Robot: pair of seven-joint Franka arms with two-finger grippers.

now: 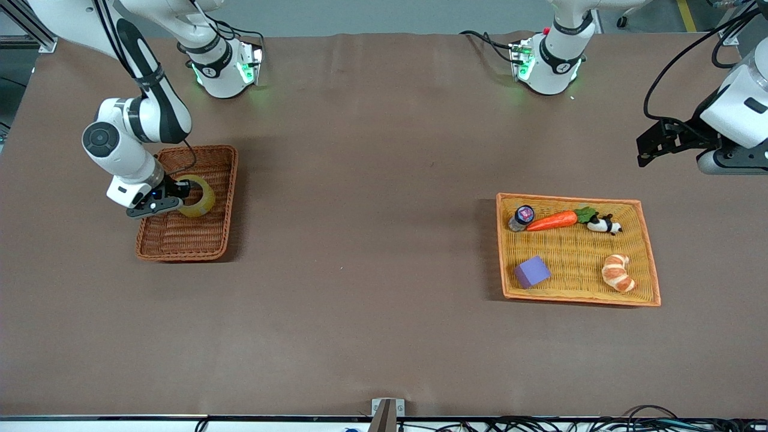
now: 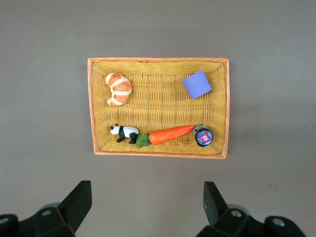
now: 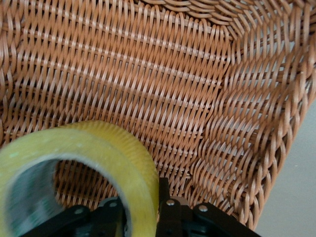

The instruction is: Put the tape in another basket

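Note:
The tape (image 1: 201, 196), a yellowish translucent roll, lies flat inside the dark reddish-brown wicker basket (image 1: 211, 240) at the right arm's end of the table. My right gripper (image 1: 180, 198) is opening around the tape's wall, one finger inside the ring and one outside; in the right wrist view the tape (image 3: 118, 153) sits between the fingers (image 3: 170, 207) over the basket's weave (image 3: 148, 74). My left gripper (image 1: 651, 147) is open and empty, waiting high above the light-orange tray at the left arm's end, its fingertips (image 2: 81, 195) wide apart.
A shallow light-orange woven tray (image 1: 651, 282) lies toward the left arm's end, holding a purple cube (image 1: 531, 271), a croissant (image 1: 618, 272), a carrot (image 1: 555, 220), a small jar (image 1: 522, 216) and a toy panda (image 1: 605, 224). The tray (image 2: 224, 108) also shows in the left wrist view.

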